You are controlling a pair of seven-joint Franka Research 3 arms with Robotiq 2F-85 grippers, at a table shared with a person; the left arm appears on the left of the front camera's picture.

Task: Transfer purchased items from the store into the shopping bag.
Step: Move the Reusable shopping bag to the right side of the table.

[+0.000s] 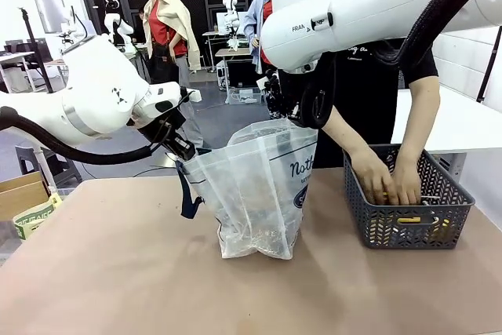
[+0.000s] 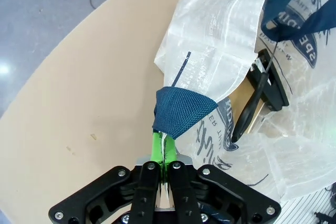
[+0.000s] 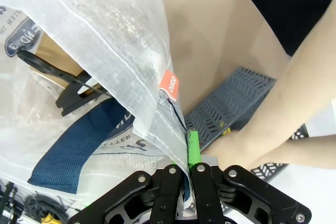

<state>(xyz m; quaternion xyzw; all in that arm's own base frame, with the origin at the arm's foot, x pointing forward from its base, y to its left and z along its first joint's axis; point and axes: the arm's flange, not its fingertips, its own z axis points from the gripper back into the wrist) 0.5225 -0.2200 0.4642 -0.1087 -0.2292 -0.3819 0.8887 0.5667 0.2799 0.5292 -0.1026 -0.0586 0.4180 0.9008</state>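
Crinkly translucent plastic shopping bag (image 1: 259,186), woven cloth handles (image 2: 181,111), matt plastic basket (image 1: 392,233)

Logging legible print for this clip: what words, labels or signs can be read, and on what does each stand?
"Noth": black script on the shopping bag, rest folded away.
"FRAN": on the right arm, white casing, cut off.
"SPE": in the bag's dark oval logo, upside down in the left wrist view.
Orange tag on the bag's edge: too blurred to read.
Green tape roll: print too small to read.
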